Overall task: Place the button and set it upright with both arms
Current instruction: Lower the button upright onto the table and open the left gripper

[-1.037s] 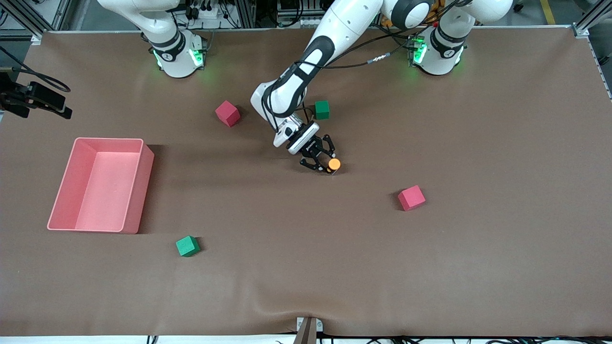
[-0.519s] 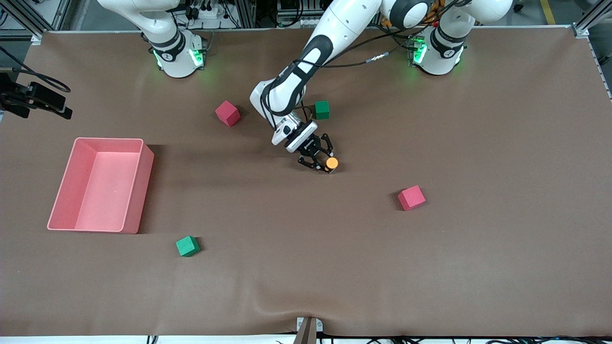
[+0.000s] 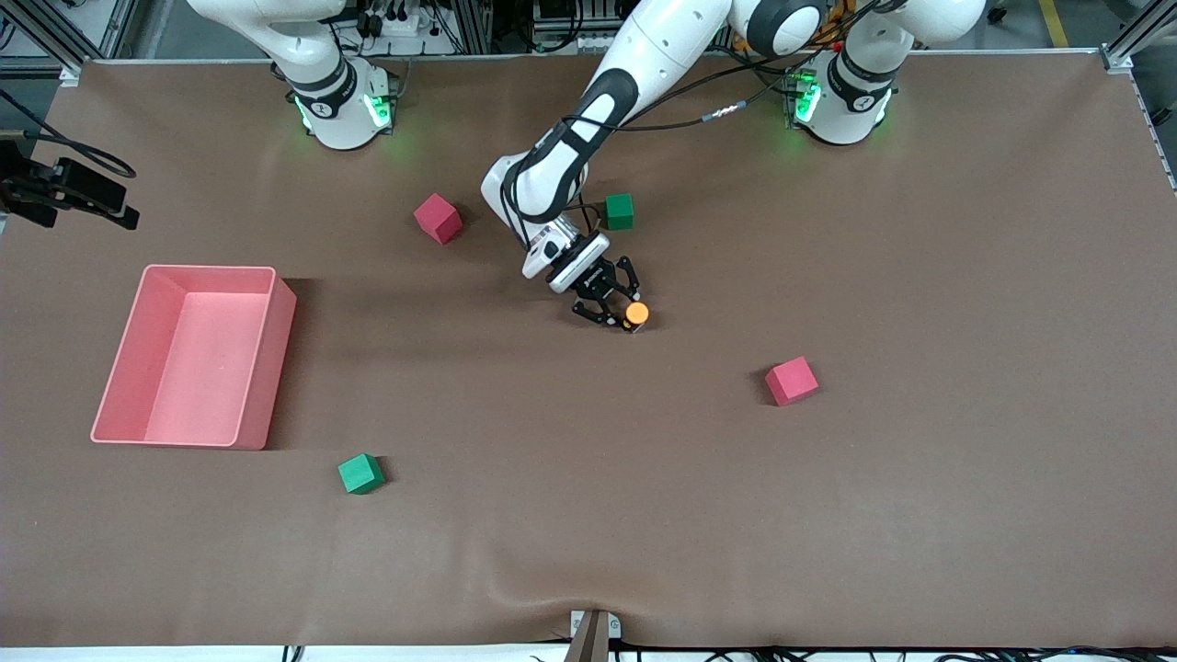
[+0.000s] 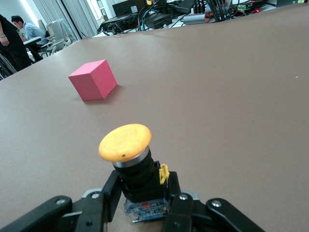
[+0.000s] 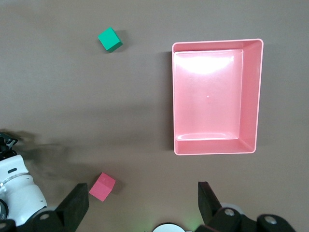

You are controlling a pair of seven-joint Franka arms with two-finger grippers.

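Observation:
The button (image 3: 635, 313) has a round orange cap on a black body and sits mid-table, cap up and slightly tilted. In the left wrist view the button (image 4: 125, 141) shows a small blue board under its body. My left gripper (image 3: 618, 314) is low over the table, shut on the button's black body, one finger on each side (image 4: 142, 188). My right gripper (image 5: 142, 200) is at the left edge of the front view. It hangs open high above the right arm's end of the table with nothing between its fingers (image 5: 77, 208).
A pink bin (image 3: 267, 368) stands at the right arm's end, its rim (image 5: 258, 96) also in the right wrist view. Red cubes (image 3: 437, 218) (image 3: 791, 381) and green cubes (image 3: 619, 211) (image 3: 359, 473) lie scattered. One red cube (image 4: 93, 79) lies ahead of the left gripper.
The left gripper, with the button in it, has shifted slightly toward the right arm's end of the table. Nothing else has moved.

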